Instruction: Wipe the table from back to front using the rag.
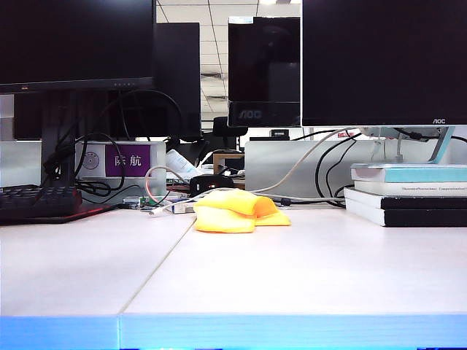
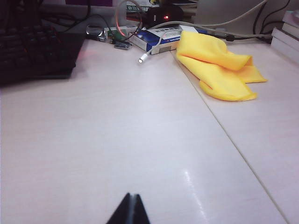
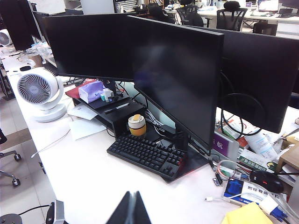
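Left gripper [image 2: 130,210] hovering over tabletop [image 2: 117,140], jaws pressed together, empty; right gripper [image 3: 131,208] likewise, raised high; rag [image 2: 217,65] lying untouched.

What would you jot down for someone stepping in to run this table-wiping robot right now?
Left hand: shut, empty, hovering over bare table short of the rag.
Right hand: shut, empty, held high, looking down on the keyboard and monitors.
Rag: crumpled at the back of the table, just right of the seam, near the cables and a blue box; neither hand touches it.
Done: nothing visible; rag not picked up.
Left: grasp the rag, wipe from back to front.
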`<state>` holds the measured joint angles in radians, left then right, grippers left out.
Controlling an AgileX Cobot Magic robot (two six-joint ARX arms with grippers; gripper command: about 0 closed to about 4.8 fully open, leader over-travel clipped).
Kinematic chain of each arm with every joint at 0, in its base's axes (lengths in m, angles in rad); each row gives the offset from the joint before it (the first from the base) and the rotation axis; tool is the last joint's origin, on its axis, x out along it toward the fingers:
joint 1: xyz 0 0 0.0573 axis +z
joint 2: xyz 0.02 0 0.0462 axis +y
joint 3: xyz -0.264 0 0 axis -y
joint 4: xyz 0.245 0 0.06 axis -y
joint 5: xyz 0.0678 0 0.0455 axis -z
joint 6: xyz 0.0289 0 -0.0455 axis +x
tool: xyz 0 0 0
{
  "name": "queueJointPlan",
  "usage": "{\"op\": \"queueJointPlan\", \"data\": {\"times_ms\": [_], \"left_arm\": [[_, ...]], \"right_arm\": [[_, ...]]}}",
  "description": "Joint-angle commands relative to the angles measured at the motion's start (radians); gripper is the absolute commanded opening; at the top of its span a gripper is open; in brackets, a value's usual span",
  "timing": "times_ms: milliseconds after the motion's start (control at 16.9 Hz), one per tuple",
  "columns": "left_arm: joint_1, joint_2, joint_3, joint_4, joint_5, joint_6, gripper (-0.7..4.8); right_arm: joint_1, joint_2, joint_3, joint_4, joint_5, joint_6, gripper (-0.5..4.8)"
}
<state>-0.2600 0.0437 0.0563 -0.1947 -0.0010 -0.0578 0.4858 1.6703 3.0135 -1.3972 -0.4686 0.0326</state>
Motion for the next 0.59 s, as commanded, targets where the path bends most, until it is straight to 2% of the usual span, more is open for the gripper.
{"op": "queueJointPlan", "data": {"times_ms": [59,178,237,355,474,533,592], "left_arm": [[-0.001,-0.001,0.002,0.009,0.002,-0.002,-0.06],[0.0,-0.001,0.002,0.009,0.002,-0.002,-0.06],[-0.001,0.0,0.002,0.009,0.002,-0.002,-0.06],[0.0,0.0,0.002,0.009,0.002,-0.002,-0.06],[0.0,0.0,0.002,0.009,0.002,-0.002,-0.05],[0.0,0.0,0.002,0.009,0.002,-0.002,-0.05],[0.0,0.0,0.002,0.009,0.003,-0.002,-0.06]], "right_arm": [[0.0,-0.013,0.001,0.012,0.006,-0.011,-0.01],[0.0,-0.035,-0.011,0.012,0.084,-0.034,-0.01],[0.0,-0.089,-0.095,0.019,0.164,-0.072,-0.01],[0.0,-0.195,-0.305,0.063,0.241,-0.071,-0.01],[0.0,-0.373,-0.678,0.25,0.298,-0.072,-0.01],[0.0,-0.544,-1.022,0.488,0.294,-0.071,-0.01],[0.0,-0.64,-1.213,0.624,0.294,-0.069,-0.01]]}}
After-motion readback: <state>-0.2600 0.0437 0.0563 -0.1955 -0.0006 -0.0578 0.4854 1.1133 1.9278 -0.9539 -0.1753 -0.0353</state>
